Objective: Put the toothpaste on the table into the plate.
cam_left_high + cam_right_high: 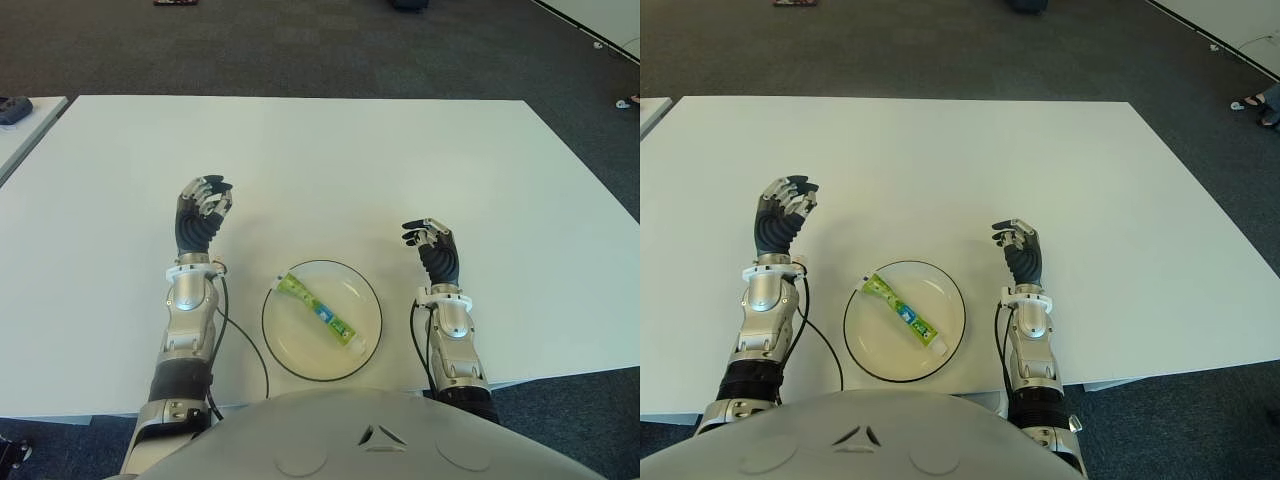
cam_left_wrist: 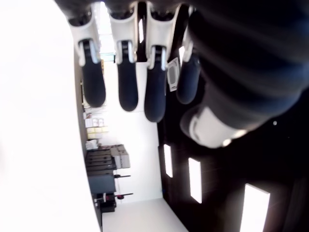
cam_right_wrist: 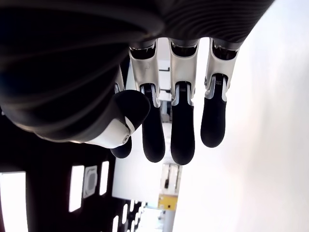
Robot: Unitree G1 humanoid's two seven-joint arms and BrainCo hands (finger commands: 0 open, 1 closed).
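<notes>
In the plate (image 1: 372,318), toothpaste (image 1: 318,311); wrists blind.

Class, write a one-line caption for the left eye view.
Toothpaste lies in the plate; left hand and right hand flank it, empty.

You've got a white table (image 1: 320,160) under everything, with dark grey carpet (image 1: 300,45) beyond it at 12 o'clock. The plate (image 1: 366,295) is pale cream with a thin black rim. On it, the toothpaste (image 1: 318,311) runs bright green at its 10 o'clock end, through a blue patch in the middle, to white at 4 o'clock. Your left hand (image 1: 203,212) and right hand (image 1: 434,246) are black with silver-white finger joints above silver wrists.
</notes>
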